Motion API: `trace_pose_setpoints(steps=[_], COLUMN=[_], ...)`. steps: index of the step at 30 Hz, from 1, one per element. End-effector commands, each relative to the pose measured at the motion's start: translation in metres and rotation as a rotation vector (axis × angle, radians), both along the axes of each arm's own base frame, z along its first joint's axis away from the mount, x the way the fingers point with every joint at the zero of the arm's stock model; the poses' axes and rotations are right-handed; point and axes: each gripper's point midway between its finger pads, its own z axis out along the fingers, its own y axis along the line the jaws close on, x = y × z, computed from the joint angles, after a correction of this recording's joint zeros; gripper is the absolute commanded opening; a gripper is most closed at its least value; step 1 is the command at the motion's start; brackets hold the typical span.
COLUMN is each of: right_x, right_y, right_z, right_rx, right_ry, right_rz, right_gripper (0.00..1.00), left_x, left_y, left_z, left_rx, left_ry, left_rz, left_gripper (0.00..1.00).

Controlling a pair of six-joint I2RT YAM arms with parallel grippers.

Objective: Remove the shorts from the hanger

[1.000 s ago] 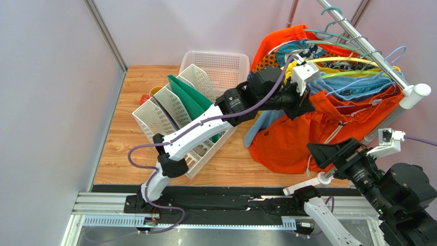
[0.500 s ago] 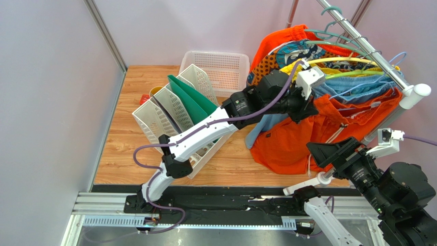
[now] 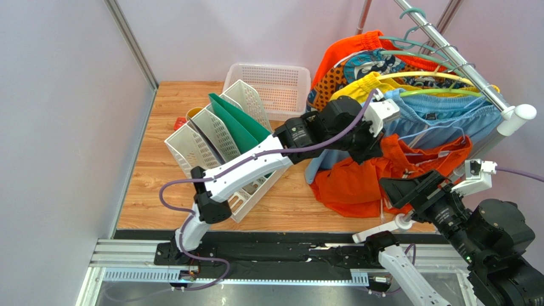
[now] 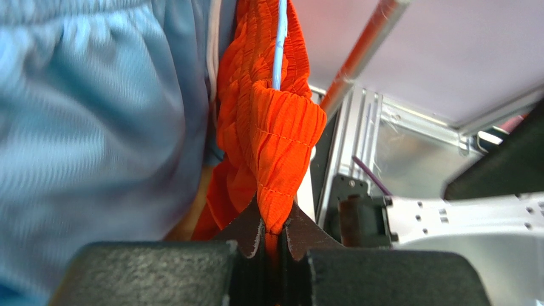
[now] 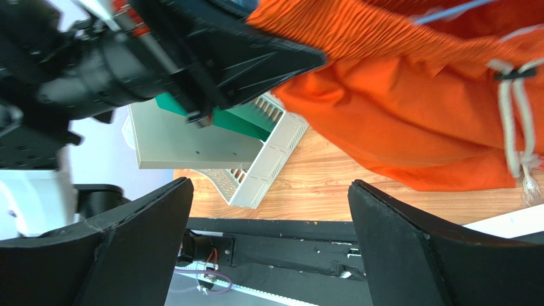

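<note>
Left gripper [image 4: 273, 222] dragged orange shorts [image 3: 351, 185] lower, still clamping them; blue shorts [image 3: 440, 118] uncovered; right gripper [image 5: 268, 210] agape.

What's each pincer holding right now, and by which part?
The left pincer is shut on the orange shorts, pinching a fold of their gathered waistband. The right pincer is open and holds nothing.

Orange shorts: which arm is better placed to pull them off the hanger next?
Left. The left fingers are shut on the waistband of the orange shorts, which is looped over the blue hanger; the right fingers stand open, holding nothing.
</note>
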Motion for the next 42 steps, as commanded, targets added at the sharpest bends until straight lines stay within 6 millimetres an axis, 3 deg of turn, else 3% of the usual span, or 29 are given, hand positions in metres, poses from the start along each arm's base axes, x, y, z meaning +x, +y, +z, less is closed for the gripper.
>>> trace_pose_setpoints(steps=[1, 4, 5, 6, 9, 11, 12, 13, 14, 15, 16, 17, 18, 19, 21, 22, 25, 33, 42], right_x=[-0.031, -0.028, -0.026, -0.026, -0.023, -0.020, -0.019, -0.018, -0.016, -0.013, -0.013, -0.010, -0.007, -0.008, -0.003, 0.000, 0.013, 0.055, 0.078], right_y=[-0.004, 0.003, 0.009, 0.011, 0.021, 0.029, 0.031, 0.035, 0.037, 0.039, 0.043, 0.045, 0.047, 0.051, 0.055, 0.057, 0.060, 0.045, 0.060], right_z=[-0.056, -0.055, -0.051, -0.051, -0.047, -0.040, -0.038, -0.037, -0.033, -0.033, -0.031, -0.028, -0.027, -0.025, -0.022, -0.022, -0.018, 0.011, 0.055], right_rx=[-0.105, -0.109, -0.099, -0.097, -0.092, -0.083, -0.084, -0.084, -0.084, -0.086, -0.083, -0.089, -0.091, -0.087, -0.095, -0.099, -0.108, -0.120, -0.042], right_ry=[0.212, 0.181, 0.163, 0.159, 0.129, 0.100, 0.090, 0.083, 0.066, 0.068, 0.059, 0.042, 0.038, 0.033, 0.010, 0.014, 0.005, 0.003, -0.135], right_rz=[0.066, 0.110, 0.139, 0.153, 0.215, 0.258, 0.270, 0.295, 0.305, 0.317, 0.340, 0.354, 0.363, 0.389, 0.412, 0.420, 0.420, 0.234, 0.253], right_gripper=[0.99, 0.99, 0.99, 0.99, 0.99, 0.99, 0.99, 0.99, 0.99, 0.99, 0.99, 0.99, 0.99, 0.99, 0.99, 0.99, 0.99, 0.98, 0.93], left_x=[-0.026, -0.031, -0.032, -0.036, -0.045, -0.050, -0.056, -0.057, -0.059, -0.064, -0.065, -0.067, -0.073, -0.075, -0.080, -0.082, -0.091, -0.083, -0.073], left_y=[0.048, 0.071, 0.074, 0.086, 0.103, 0.110, 0.120, 0.123, 0.128, 0.142, 0.146, 0.152, 0.167, 0.171, 0.190, 0.194, 0.215, 0.236, 0.245], left_z=[0.077, 0.093, 0.088, 0.097, 0.098, 0.087, 0.093, 0.076, 0.073, 0.084, 0.064, 0.062, 0.077, 0.062, 0.069, 0.061, 0.065, 0.062, 0.057], left_rx=[-0.126, -0.142, -0.126, -0.138, -0.129, -0.100, -0.116, -0.079, -0.072, -0.106, -0.070, -0.076, -0.130, -0.108, -0.144, -0.131, -0.154, -0.148, -0.148], left_ry=[-0.059, -0.073, -0.068, -0.074, -0.048, -0.017, -0.013, 0.021, 0.032, 0.030, 0.065, 0.075, 0.066, 0.096, 0.102, 0.118, 0.130, 0.133, 0.187], left_rz=[-0.038, -0.022, -0.021, -0.018, -0.019, -0.027, -0.028, -0.023, -0.013, -0.008, 0.007, 0.017, 0.020, 0.029, 0.049, 0.058, 0.060, 0.148, 0.216], left_gripper=[0.00, 0.00, 0.00, 0.00, 0.00, 0.00, 0.00, 0.00, 0.00, 0.00, 0.00, 0.00, 0.00, 0.00, 0.00, 0.00, 0.00, 0.00, 0.00])
